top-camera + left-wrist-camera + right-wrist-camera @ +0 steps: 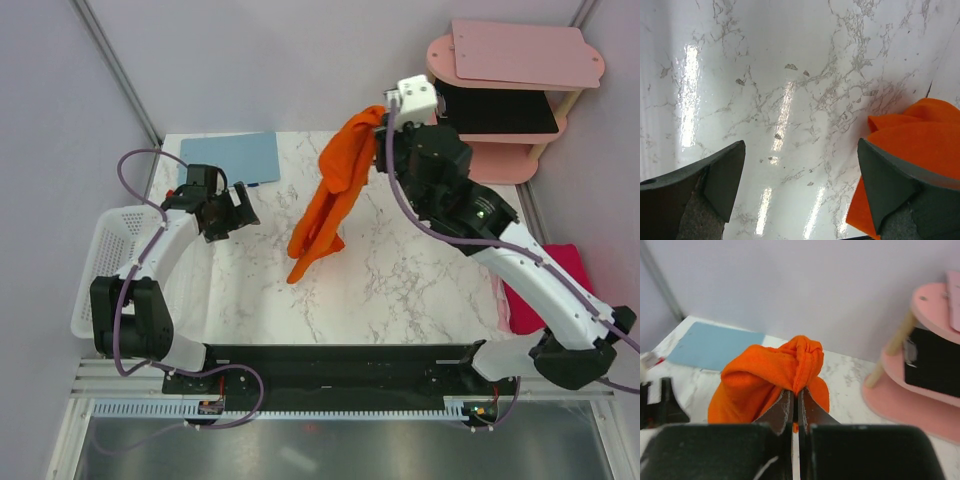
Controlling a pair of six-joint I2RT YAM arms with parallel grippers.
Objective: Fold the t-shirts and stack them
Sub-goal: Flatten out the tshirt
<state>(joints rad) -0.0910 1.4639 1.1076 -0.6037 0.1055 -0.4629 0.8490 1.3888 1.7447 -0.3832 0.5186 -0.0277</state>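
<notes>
The orange t-shirt hangs bunched from my right gripper, which is shut on its top fold above the back of the table. In the right wrist view the cloth bulges over the closed fingers. Its lower end trails toward the table middle. My left gripper is open and empty over the marble at the left. In the left wrist view the orange t-shirt lies by the right finger. The magenta-pink t-shirt lies at the table's right edge, partly behind my right arm.
A light-blue clipboard lies at the back left of the marble table. A white basket hangs off the left edge. A pink shelf stand with a pale pink board on top stands at the back right.
</notes>
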